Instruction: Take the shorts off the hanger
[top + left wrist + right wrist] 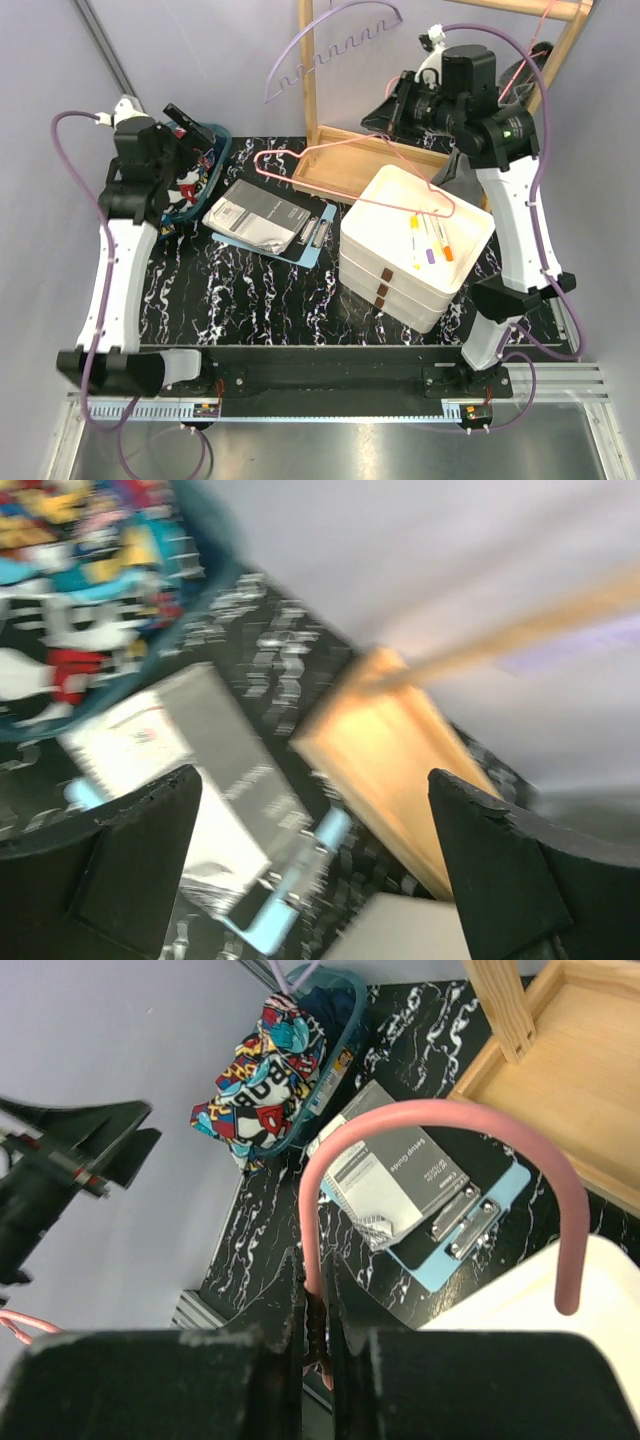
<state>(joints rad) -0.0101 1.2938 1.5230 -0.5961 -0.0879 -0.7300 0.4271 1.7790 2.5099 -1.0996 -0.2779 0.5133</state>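
The teal basket (pixel 224 150) sits at the far left of the table, and the graffiti-print shorts (pixel 262 1070) lie in it beside the navy shorts (pixel 335 1005). The pink hanger (pixel 440 1108) is bare, well apart to the right, lying left to right. The right gripper (pixel 315 1300) pinches its wire tight. The left gripper (pixel 312 790), nearer the shorts, hangs high above them, fingers wide apart, holding nothing

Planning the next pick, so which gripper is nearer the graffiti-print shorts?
Left. The left gripper hangs open high above the graffiti-print shorts; the right gripper is far off to their right, shut on the pink hanger.
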